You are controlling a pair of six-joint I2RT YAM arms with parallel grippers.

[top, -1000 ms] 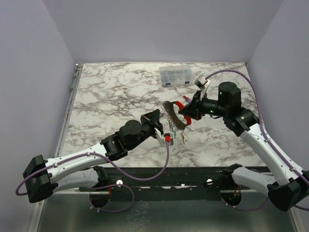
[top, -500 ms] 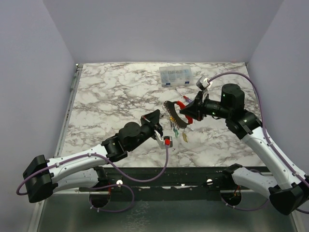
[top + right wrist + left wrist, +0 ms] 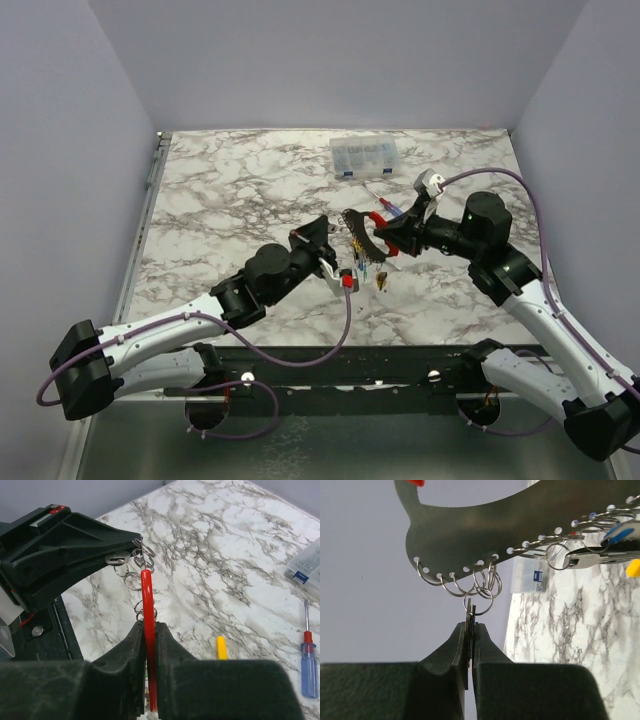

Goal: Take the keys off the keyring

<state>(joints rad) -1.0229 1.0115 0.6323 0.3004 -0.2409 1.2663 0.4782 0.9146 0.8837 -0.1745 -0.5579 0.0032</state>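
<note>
Several keys (image 3: 372, 272) hang from the keyring (image 3: 362, 238) on small split rings threaded through the holes along its grey metal plate. The left wrist view shows a row of these rings and, farther along, a cluster with blue and yellow heads (image 3: 612, 550). I can make out no key lying loose on the tabletop (image 3: 220, 200), so the task looks to be at an early stage, with most or all of the removing not yet done.

The keyring is held in the air above the middle of the tabletop, between the two hands. The right hand (image 3: 146, 627) is loosening its hold on the red band (image 3: 147, 600), which stands edge-on between its fingers, but still carries the whole ring. The left hand (image 3: 471, 627) sits just below the plate's edge. Its fingers are pressed together on a thin flat metal blade, by the look one of the keys seen edge-on, which is linked to the plate by a split ring. The step in hand seems to be working that one key free.

Toward the far edge, well apart from the ring, lie a clear plastic parts box (image 3: 365, 156) and a blue-and-red-handled screwdriver (image 3: 308, 665).
</note>
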